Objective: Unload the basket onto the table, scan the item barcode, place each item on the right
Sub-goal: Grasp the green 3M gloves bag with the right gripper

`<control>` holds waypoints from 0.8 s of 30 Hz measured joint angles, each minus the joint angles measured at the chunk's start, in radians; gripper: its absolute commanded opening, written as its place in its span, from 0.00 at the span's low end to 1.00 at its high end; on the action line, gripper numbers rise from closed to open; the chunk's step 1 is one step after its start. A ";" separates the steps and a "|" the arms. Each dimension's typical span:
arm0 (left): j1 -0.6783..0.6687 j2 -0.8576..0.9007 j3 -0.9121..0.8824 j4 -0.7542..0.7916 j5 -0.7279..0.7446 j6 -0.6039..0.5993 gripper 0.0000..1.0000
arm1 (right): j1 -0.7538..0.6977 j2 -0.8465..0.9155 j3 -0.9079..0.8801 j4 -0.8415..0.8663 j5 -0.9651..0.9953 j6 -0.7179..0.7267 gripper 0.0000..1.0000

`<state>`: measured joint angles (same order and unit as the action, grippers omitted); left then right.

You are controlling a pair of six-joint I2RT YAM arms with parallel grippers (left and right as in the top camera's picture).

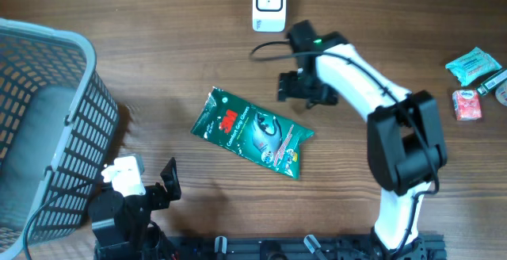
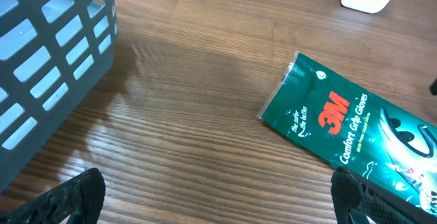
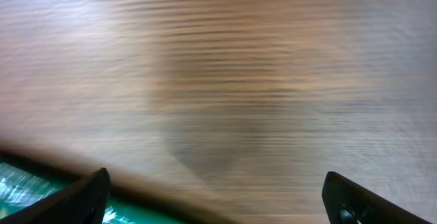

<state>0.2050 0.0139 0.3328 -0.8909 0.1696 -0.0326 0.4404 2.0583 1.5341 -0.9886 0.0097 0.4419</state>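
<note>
While the glove packet (image 1: 253, 133) lay flat on the table (image 1: 158, 70), just beside the right gripper (image 1: 289, 86), that gripper and the left gripper (image 1: 164, 182) both stood wide open and empty. Recommended: grip one packet edge firmly, then present its barcode, unseen here, squarely to the scanner (image 1: 268, 5).
</note>
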 measured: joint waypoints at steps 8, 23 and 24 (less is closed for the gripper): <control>0.000 0.000 0.000 0.000 0.000 0.000 1.00 | 0.215 -0.023 -0.041 0.116 -0.052 -0.352 1.00; 0.000 0.000 0.000 0.000 0.000 0.000 1.00 | 0.398 -0.019 -0.086 0.181 0.004 -0.559 1.00; 0.000 0.000 0.000 0.000 0.000 0.000 1.00 | 0.398 -0.007 -0.087 0.183 0.019 -0.560 0.99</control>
<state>0.2050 0.0139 0.3328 -0.8909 0.1696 -0.0326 0.8383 2.0514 1.4475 -0.8059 0.0284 -0.1181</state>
